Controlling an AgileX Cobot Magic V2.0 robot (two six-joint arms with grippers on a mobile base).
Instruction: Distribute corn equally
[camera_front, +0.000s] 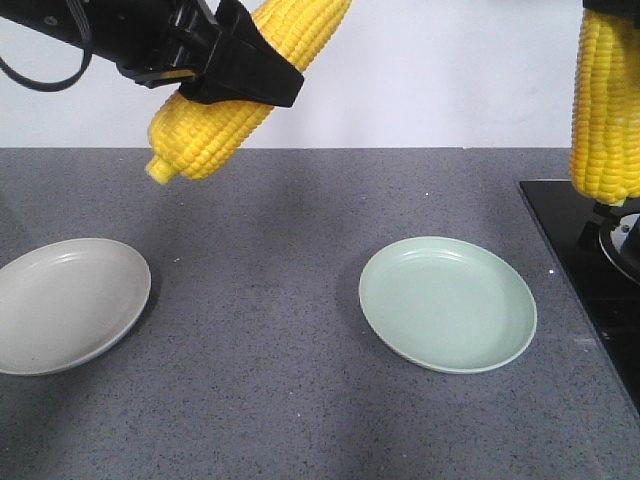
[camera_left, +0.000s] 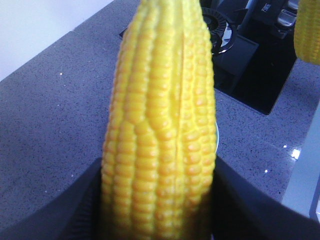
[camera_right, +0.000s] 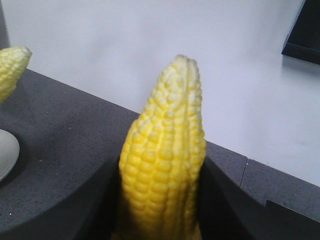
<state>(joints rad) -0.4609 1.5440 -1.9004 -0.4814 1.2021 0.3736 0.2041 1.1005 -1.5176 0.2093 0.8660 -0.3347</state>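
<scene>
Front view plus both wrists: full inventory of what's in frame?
counter: 1, dark grey speckled, foreground
cooktop: 1, black, right edge of the counter
wall: 1, white, behind the counter
plates: 2, both empty on the counter; grey plate left, green plate centre-right
corn: 2, yellow, both in the air; left cob tilted at upper left, right cob upright at the right edge
left gripper: 1, black, fingers shut on the left cob
right gripper: 1, black, fingers shut on the right cob
</scene>
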